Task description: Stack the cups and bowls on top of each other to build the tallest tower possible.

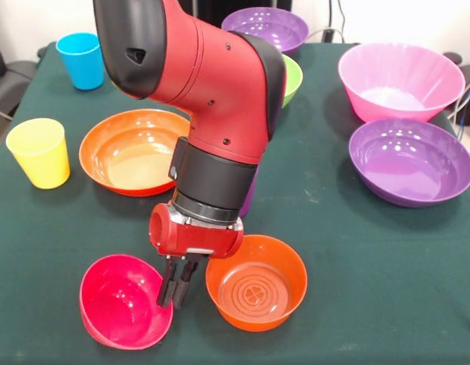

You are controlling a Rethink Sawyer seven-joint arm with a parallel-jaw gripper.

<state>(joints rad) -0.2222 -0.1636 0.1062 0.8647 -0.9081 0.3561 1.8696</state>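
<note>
0 legible writing. Tool point(176, 293) pinched shut on rim of tilted small red bowl point(121, 303), beside small orange bowl point(256, 283).

Dark green cloth-covered table point(357, 251), a black chair point(8, 82) at its upper left edge, dark cables point(327, 32) trailing along the far side, pale wall point(402, 19) behind, further dark equipment point(469, 95) at right edge

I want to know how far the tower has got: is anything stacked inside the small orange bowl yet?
No: the small orange bowl sits empty, its ribbed bottom showing, with the gripper at the red bowl beside it.
</note>
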